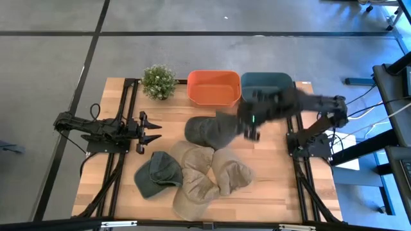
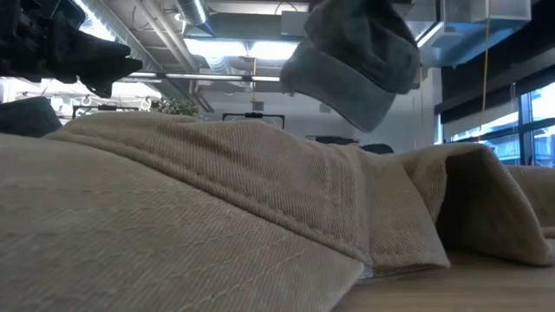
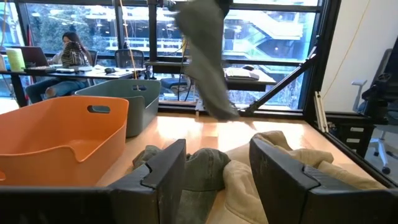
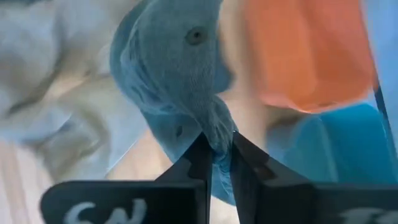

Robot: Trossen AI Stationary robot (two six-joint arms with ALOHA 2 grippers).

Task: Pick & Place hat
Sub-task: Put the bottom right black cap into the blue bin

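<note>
Wooden bench [image 1: 276, 186] carrying hats, two bins and a small plant [image 1: 158, 81].
Right gripper [image 4: 216, 163] is pinching a grey hat [image 1: 209, 130] by its edge, dangling it above the bench near the orange bin [image 1: 214, 87] (teal bin [image 1: 266, 82] beside it), while the left gripper [image 1: 149, 130] is waiting open beside the green hat [image 1: 157, 174] and tan hats [image 1: 209, 175].
</note>
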